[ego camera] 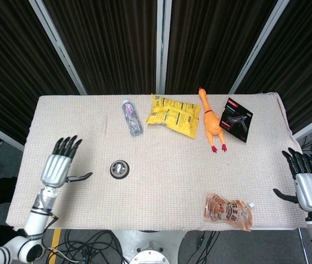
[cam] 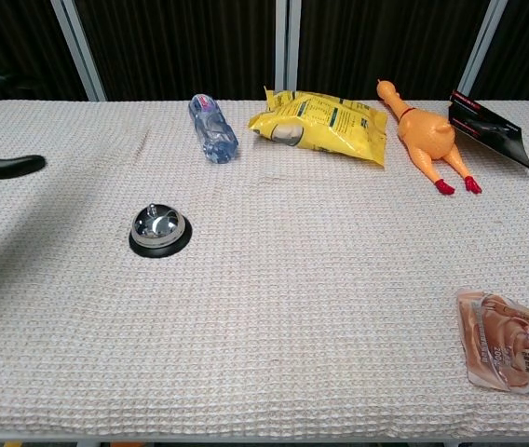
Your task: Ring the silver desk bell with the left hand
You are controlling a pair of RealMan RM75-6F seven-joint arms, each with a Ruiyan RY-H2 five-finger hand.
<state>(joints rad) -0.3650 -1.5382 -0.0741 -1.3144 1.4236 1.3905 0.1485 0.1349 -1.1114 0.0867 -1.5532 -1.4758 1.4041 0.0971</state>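
Observation:
The silver desk bell (ego camera: 120, 169) on its black base stands alone on the cloth, left of the table's middle, and shows uncovered in the chest view (cam: 158, 230). My left hand (ego camera: 60, 166) hovers well to the bell's left near the table's left edge, fingers spread and empty; in the chest view only a dark fingertip (cam: 4, 166) of it pokes in at the left border. My right hand (ego camera: 305, 184) hangs off the table's right edge, fingers apart, holding nothing.
Along the far side lie a clear water bottle (ego camera: 132, 116), a yellow snack bag (ego camera: 173, 114), an orange rubber chicken (ego camera: 211, 125) and a black boxed tool (ego camera: 236, 119). A brown snack packet (ego camera: 228, 210) lies near the front right edge.

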